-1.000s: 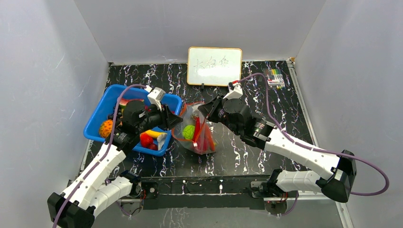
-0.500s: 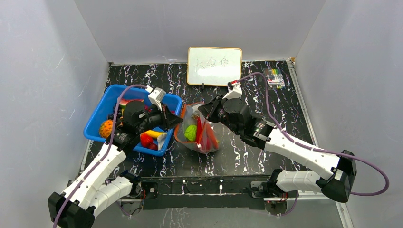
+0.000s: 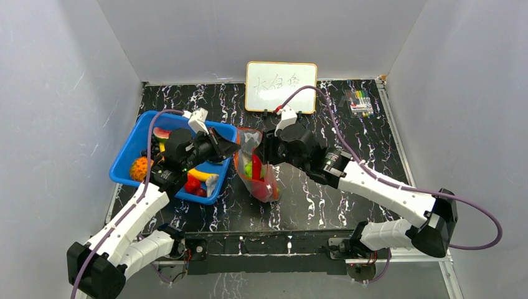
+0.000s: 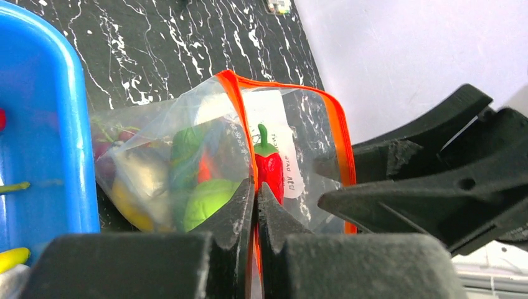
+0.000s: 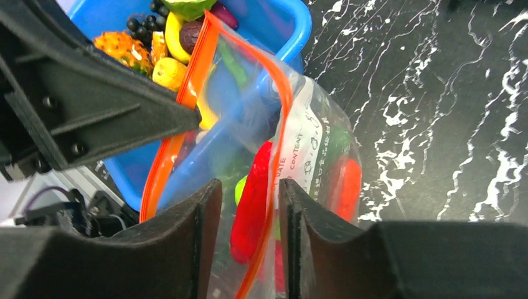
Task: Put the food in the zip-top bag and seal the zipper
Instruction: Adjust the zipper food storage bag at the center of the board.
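The zip-top bag stands upright mid-table between both grippers, its mouth up. Inside it lie a red chilli and a green round fruit, with other food blurred behind the plastic. My left gripper is shut on the near run of the orange zipper. My right gripper is open, its fingers straddling the far zipper run and the bag wall without pinching. More food sits in the blue basket: an orange bumpy fruit, a banana and red berries.
A whiteboard leans on the back wall behind the bag. A small box of markers lies at the back right. The basket touches the bag's left side. White walls close in the table on three sides.
My left gripper closed on the bag's rim and drew it up. My right gripper let go, opened and sank a little. The bag now stands taller and narrower.
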Controlling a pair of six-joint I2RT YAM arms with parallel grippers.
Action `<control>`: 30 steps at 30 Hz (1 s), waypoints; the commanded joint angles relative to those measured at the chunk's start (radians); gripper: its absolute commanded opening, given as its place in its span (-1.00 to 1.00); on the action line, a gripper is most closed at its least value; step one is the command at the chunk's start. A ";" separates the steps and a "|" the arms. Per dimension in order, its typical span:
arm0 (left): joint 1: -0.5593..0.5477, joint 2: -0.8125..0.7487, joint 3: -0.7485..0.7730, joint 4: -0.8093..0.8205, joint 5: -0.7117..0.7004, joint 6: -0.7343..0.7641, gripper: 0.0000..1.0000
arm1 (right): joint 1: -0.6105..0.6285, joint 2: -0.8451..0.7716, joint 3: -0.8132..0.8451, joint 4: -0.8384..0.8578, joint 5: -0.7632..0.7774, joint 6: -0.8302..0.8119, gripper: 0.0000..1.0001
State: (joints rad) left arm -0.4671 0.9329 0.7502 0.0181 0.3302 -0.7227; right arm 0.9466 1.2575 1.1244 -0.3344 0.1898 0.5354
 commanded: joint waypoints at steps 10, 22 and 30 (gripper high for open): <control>-0.002 -0.042 -0.023 0.156 -0.156 -0.203 -1.00 | 0.001 -0.274 -0.118 0.022 -0.177 -0.249 0.19; -0.002 -0.046 -0.020 0.132 -0.218 -0.198 -1.00 | 0.004 -0.449 -0.388 0.225 -0.153 -0.444 0.06; -0.002 -0.038 -0.017 0.137 -0.217 -0.205 -1.00 | 0.007 -0.370 -0.434 0.322 -0.172 -0.436 -0.11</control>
State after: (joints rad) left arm -0.4671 0.9192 0.7242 0.1043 0.1349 -0.9207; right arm 0.9478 0.8623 0.7116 -0.1402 0.0082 0.1169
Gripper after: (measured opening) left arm 0.010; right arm 0.464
